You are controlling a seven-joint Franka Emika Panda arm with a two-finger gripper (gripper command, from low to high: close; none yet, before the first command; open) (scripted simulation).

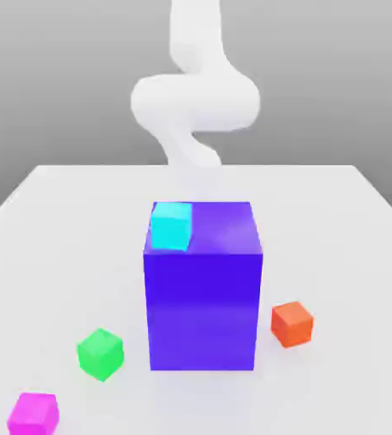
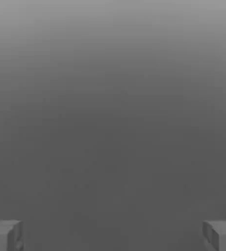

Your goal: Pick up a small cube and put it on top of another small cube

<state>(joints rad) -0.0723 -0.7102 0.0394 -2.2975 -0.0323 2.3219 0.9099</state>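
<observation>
Now the gripper (image 2: 113,236) has its fingers wide apart, and out on the bench (image 1: 80,255) the big blue block (image 1: 203,310) carries a cyan cube (image 1: 172,226) at its top's left edge in the exterior view; beyond, green (image 1: 101,354), orange (image 1: 292,324), and the pink cube (image 1: 34,414), nearest the bench's near-left corner!

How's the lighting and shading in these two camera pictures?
Exterior view: bright, pale table with barely any shadows, white arm nearly featureless, faint sheen atop the blue-violet block. Hand view: dim grey gradient, lighter towards one edge.
</observation>
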